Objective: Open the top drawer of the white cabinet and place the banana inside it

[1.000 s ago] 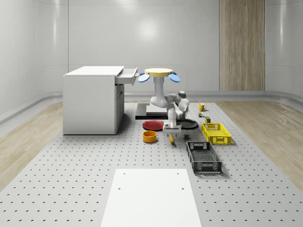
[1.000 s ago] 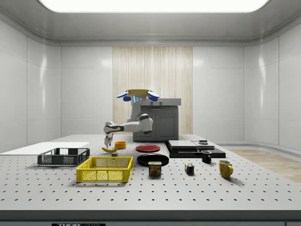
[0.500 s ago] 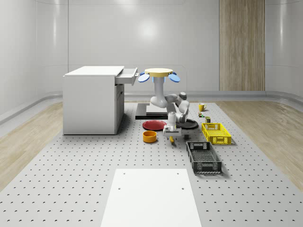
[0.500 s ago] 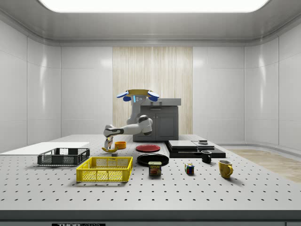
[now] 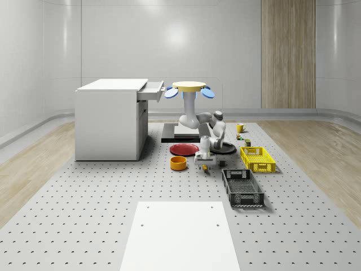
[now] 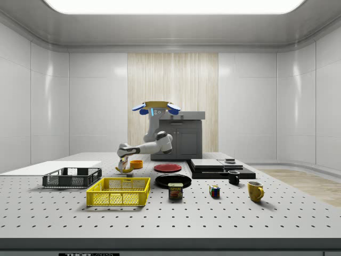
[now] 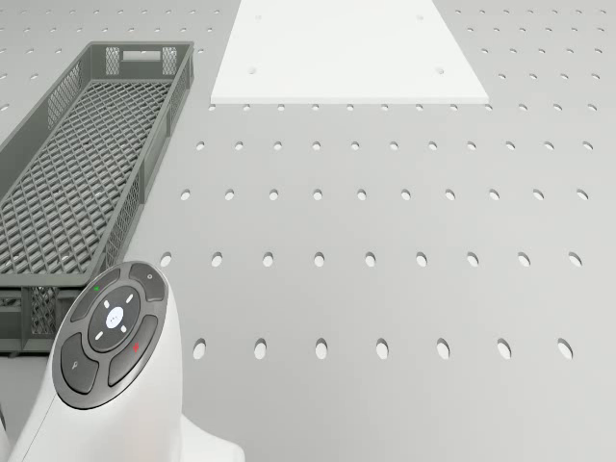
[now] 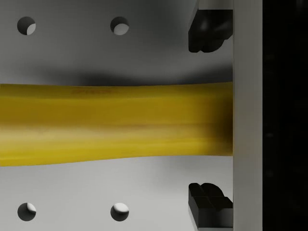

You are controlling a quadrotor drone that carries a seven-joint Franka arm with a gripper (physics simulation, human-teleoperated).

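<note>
The banana (image 8: 115, 125) lies on the perforated table, between the orange bowl and the black crate (image 5: 242, 187). My gripper (image 8: 209, 120) is open and points straight down over it, one fingertip (image 8: 209, 31) on each side with a gap to the peel. In the whole-scene view the gripper (image 5: 204, 162) sits low over the banana (image 5: 206, 168); from the side, the gripper (image 6: 124, 166) is just above the banana (image 6: 128, 170). The drone (image 5: 189, 86) hovers to the right of the white cabinet (image 5: 110, 121), whose top drawer (image 5: 151, 91) stands pulled out.
An orange bowl (image 5: 179, 163), a red plate (image 5: 184, 149) and a black plate (image 5: 223, 148) ring the gripper. A yellow crate (image 5: 258, 158) stands to the right. A white sheet (image 5: 179, 234) lies at the table's front. Mugs and small items sit at the back right.
The arm has folded down and the gripper has sunk towards the table until its fingers straddle the banana. The drone has held its place beside the cabinet.
</note>
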